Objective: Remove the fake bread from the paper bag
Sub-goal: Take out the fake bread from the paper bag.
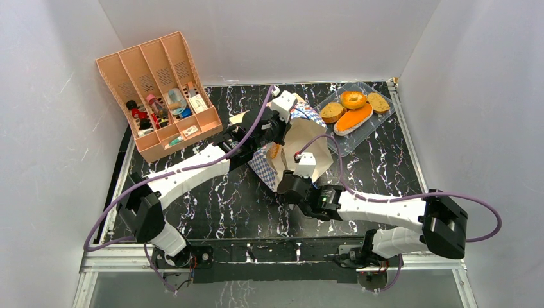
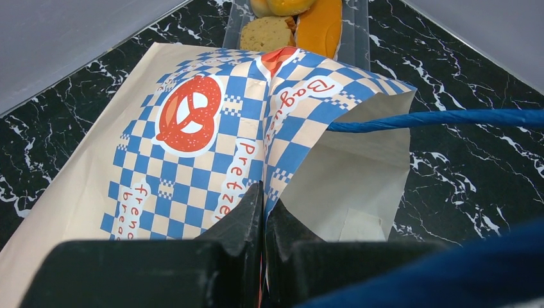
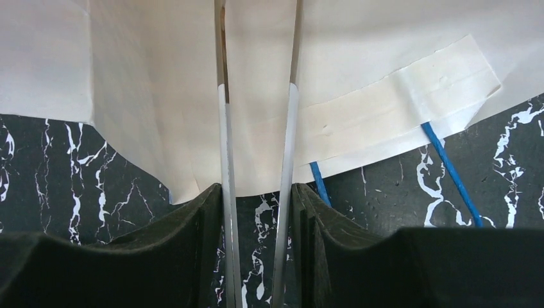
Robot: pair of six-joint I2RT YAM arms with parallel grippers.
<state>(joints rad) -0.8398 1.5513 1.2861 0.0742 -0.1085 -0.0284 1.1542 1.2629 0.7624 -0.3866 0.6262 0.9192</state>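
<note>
Tan paper bag (image 2: 192, 122): pinching rim in left claw (image 2: 264, 208) (holds mouth open); clamping metal tongs (image 3: 223, 147) in right claw (image 3: 256, 202), reaching inside.

Left arm (image 1: 192, 170): elbow folded back at lower left, forearm stretched up and to the right. Left gripper (image 2: 264, 199): fingers pressed together, pinching an edge of the bag (image 2: 192, 128). Right arm (image 1: 385, 208): elbow folded at far right, forearm low and running left. Right gripper (image 3: 256, 192): fingers part-spread, clamped on the outer sides of the tongs (image 3: 224, 160), aimed into the bag mouth.
</note>
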